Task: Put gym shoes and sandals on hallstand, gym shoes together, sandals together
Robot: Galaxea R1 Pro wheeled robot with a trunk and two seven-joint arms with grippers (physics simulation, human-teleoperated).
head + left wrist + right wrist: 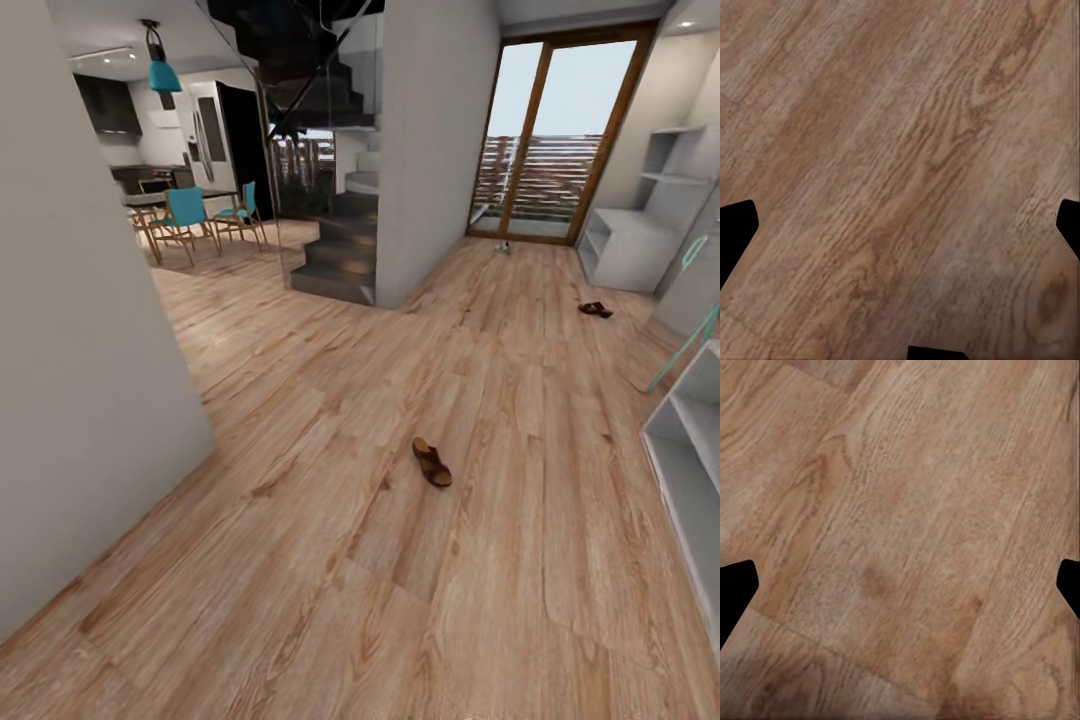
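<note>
While both hands are staying open and empty, near sandal [432, 463] is lying on corridor floor [300, 560], risking getting run over on approach.

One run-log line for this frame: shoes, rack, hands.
near sandal: on floor | far sandal: on floor | rack: nothing visible on it | left hand: open, empty | right hand: open, empty
</note>
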